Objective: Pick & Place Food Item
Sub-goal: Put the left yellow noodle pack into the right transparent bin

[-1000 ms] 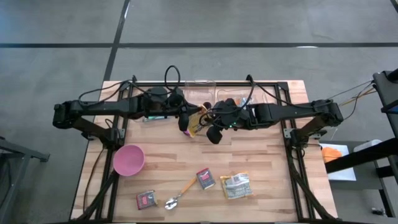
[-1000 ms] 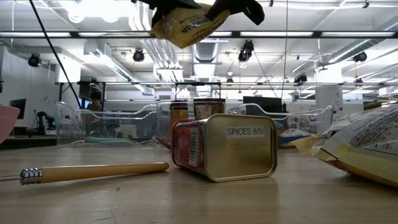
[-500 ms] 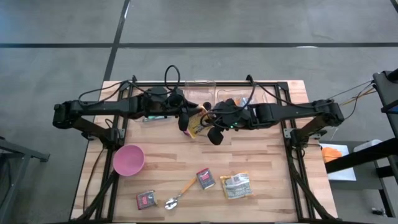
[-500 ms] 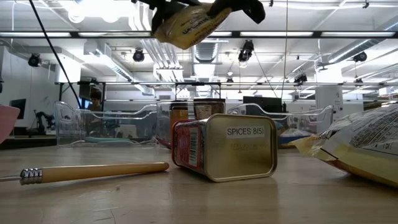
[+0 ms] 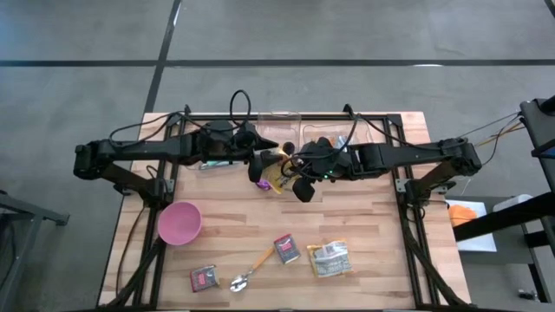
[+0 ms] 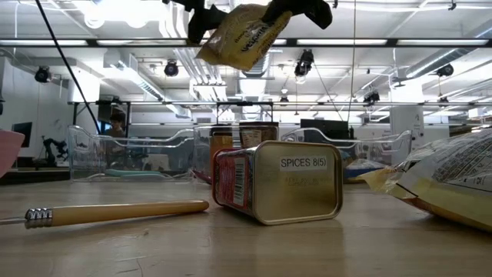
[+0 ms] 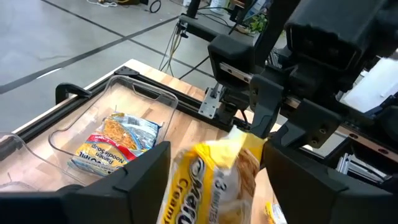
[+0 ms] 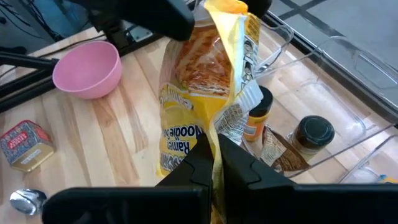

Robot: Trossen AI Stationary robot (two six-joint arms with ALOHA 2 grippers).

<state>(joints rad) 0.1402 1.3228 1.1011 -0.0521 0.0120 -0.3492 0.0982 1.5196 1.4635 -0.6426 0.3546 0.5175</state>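
A yellow ramen packet (image 5: 277, 176) hangs in the air over the table's far middle; it also shows at the top of the low view (image 6: 247, 35). My right gripper (image 5: 291, 167) is shut on it, reaching in from the table's right. My left gripper (image 7: 214, 186) comes from the left and is open. Its two fingers stand on either side of the packet's (image 7: 211, 180) other end. A second ramen packet (image 7: 115, 143) lies in a clear bin (image 7: 149, 99) at the far edge. My right gripper pinches the packet's crimped end seam (image 8: 219, 134) between its two fingers, coming from the table's right and slanting down. The packet is lifted clear of the table and hangs tilted, its body reaching away from the fingers toward my left gripper. Whether my left gripper's fingers touch the packet's sides, I cannot tell.
On the near half lie a pink bowl (image 5: 179, 222), a tin marked SPICES (image 6: 277, 185), a wooden-handled spoon (image 6: 115, 211), a small red tin (image 5: 204, 277) and another food packet (image 5: 329, 258). Clear bins with jars (image 8: 314, 134) stand along the far edge.
My left gripper has opened and let go of the packet while staying in place. The packet, held by my right gripper alone, has tipped steeper and swung a little toward the right in the low view.
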